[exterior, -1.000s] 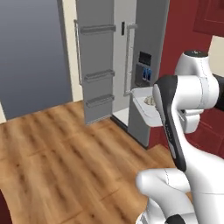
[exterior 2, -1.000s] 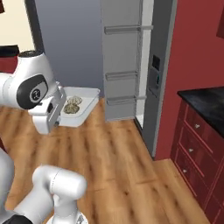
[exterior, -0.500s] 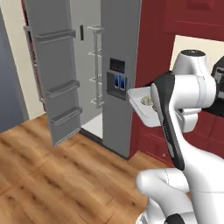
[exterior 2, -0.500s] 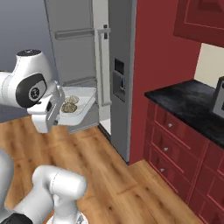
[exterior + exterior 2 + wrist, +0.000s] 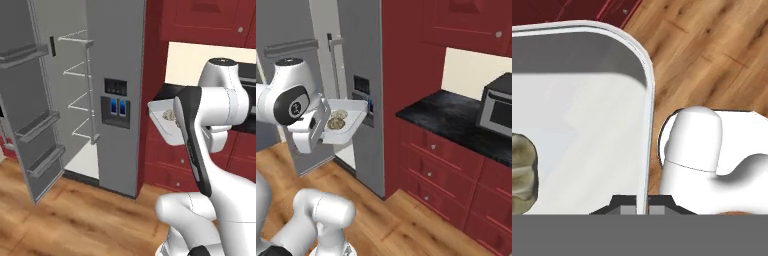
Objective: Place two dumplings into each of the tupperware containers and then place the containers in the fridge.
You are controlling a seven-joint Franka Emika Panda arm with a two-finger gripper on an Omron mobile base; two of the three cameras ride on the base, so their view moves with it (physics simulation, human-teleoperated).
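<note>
- My end effector [image 5: 636,210] is clamped tight on the rim of the shallow white plastic tupperware container [image 5: 582,130].
- Mottled beige-green dumplings [image 5: 336,119] sit inside, just ahead.
- Tall grey fridge [image 5: 107,95] stands open beyond.

white tupperware container [image 5: 354,125], two dumplings [image 5: 336,118] inside

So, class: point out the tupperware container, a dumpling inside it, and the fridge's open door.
tupperware container [image 5: 358,116]: right base view, on its white far wall.
dumpling [image 5: 335,122]: right base view, on the top of the nearer lump.
fridge door [image 5: 31,112]: left base view, on the inner panel between bins.
</note>
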